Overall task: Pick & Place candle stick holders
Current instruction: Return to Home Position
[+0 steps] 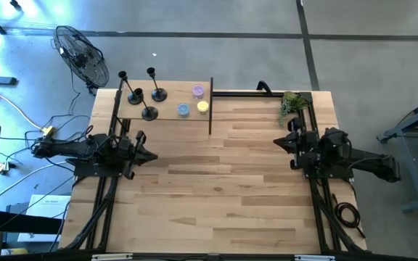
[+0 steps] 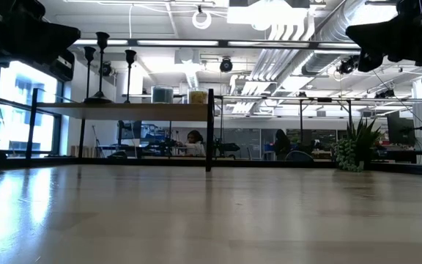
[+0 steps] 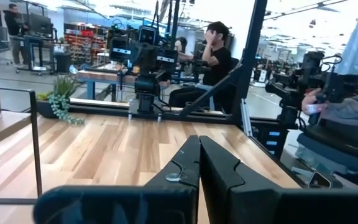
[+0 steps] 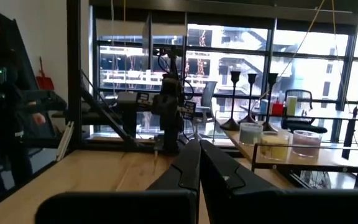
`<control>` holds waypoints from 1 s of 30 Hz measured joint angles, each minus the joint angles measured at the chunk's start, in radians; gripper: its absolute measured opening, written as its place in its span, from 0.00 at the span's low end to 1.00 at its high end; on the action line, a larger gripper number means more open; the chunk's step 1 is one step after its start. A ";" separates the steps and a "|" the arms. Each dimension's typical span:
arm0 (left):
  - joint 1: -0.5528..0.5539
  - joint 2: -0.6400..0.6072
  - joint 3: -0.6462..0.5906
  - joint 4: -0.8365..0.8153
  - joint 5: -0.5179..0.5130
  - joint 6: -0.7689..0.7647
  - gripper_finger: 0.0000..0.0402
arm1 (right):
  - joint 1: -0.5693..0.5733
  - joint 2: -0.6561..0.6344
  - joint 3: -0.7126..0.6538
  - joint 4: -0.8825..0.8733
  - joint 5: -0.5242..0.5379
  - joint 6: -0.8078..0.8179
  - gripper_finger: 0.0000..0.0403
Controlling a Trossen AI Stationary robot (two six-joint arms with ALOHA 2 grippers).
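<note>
High view shows the candle stick holders (image 1: 157, 93) on the shelf (image 1: 173, 93) at the counter's (image 1: 223, 188) far-left corner; park your left end effector (image 1: 153, 155) and right end effector (image 1: 277, 143), both closed and empty, clear of it.

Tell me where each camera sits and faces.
High view: overhead, straight down on the table; both arms show.
Low view: tabletop height, facing the shelf; arms at top corners.
Left wrist view: across the table toward the right arm; left gripper shut.
Right wrist view: toward the left arm; right gripper shut.
High, low, right wrist share the candle holders.
</note>
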 joint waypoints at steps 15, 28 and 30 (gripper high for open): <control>0.000 0.000 0.000 0.000 0.038 -0.088 0.00 | 0.001 0.000 -0.022 -0.014 0.053 -0.020 0.00; 0.000 0.000 0.000 -0.085 -0.095 -0.080 0.00 | 0.001 0.006 -0.040 -0.026 0.124 0.004 0.00; 0.000 0.002 0.000 -0.090 -0.108 -0.092 0.00 | 0.001 0.007 -0.040 -0.052 0.123 0.025 0.00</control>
